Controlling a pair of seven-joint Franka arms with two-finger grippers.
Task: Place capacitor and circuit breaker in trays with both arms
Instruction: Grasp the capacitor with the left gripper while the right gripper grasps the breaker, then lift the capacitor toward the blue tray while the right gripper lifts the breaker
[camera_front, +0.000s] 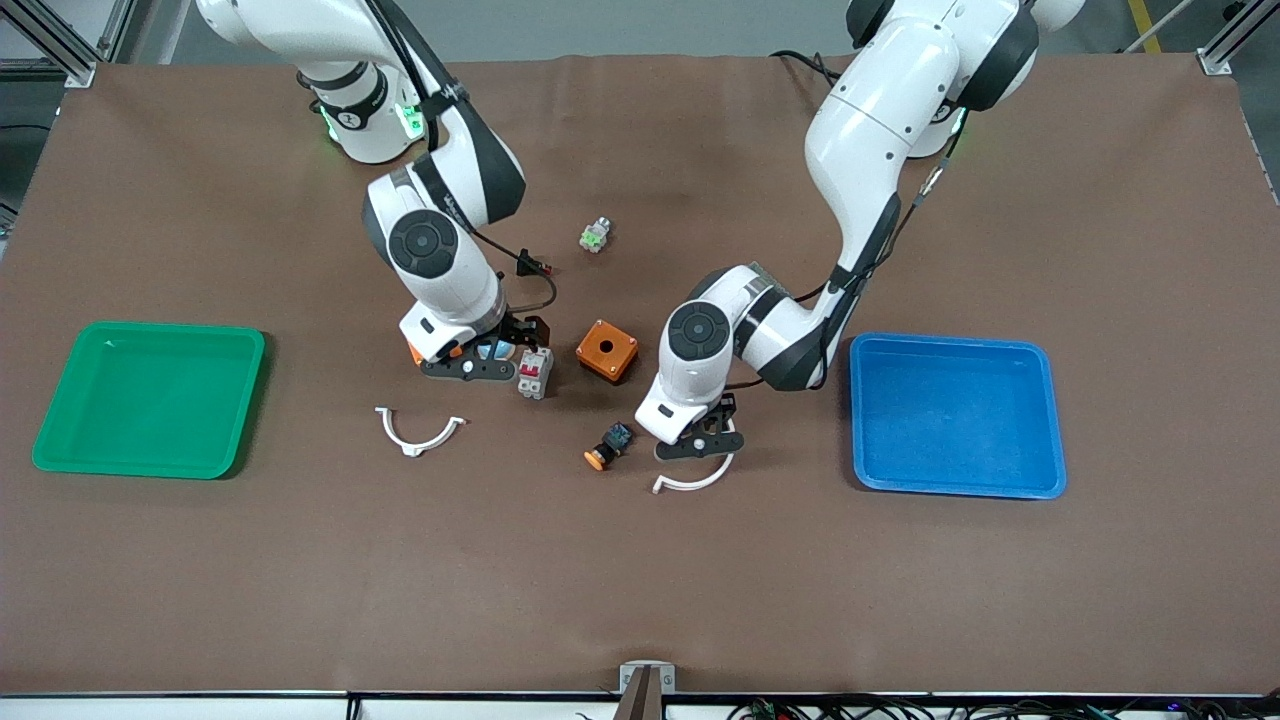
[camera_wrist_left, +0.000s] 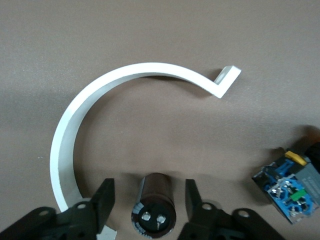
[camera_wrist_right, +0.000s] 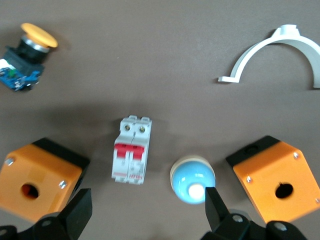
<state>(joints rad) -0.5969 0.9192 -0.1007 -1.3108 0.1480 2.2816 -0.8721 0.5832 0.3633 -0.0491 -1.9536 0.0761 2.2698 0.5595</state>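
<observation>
**Brown surface, both pickups pending: neither part grasped, neither part placed**

Brown matting covers the surface (camera_front: 640, 600). I operate two arms from the edge where my bases stand.

Left gripper (camera_wrist_left: 147, 200): lowered to the surface near its middle. My fingers (camera_wrist_left: 102, 200) are spread apart, one on each side of the capacitor (camera_wrist_left: 154, 202). The capacitor stands upright between them, terminals toward the wrist camera. A gap shows on both sides, so no grasp is made. It rests inside the curve of a white clip (camera_wrist_left: 75, 135), which may obstruct closing. An orange-capped button (camera_front: 607, 447) lies just beside it, toward the right arm's end.

Right gripper (camera_wrist_right: 145, 215): low over the circuit breaker (camera_wrist_right: 131, 150), also near the middle of the surface. My fingers (camera_wrist_right: 80, 212) are released and wide. The breaker lies flat on the surface, red levers up, not gripped. A blue-capped part (camera_wrist_right: 193, 178) sits just beside it and appears to fall within the same span; I judge it a risk at closing. Two orange boxes stand close by.

Status: nothing is placed. The green tray (camera_front: 150, 400), near the right arm's end, and the blue tray (camera_front: 955, 415), near the left arm's end, hold nothing. Remaining: close, lift, carry, release, for both parts.
</observation>
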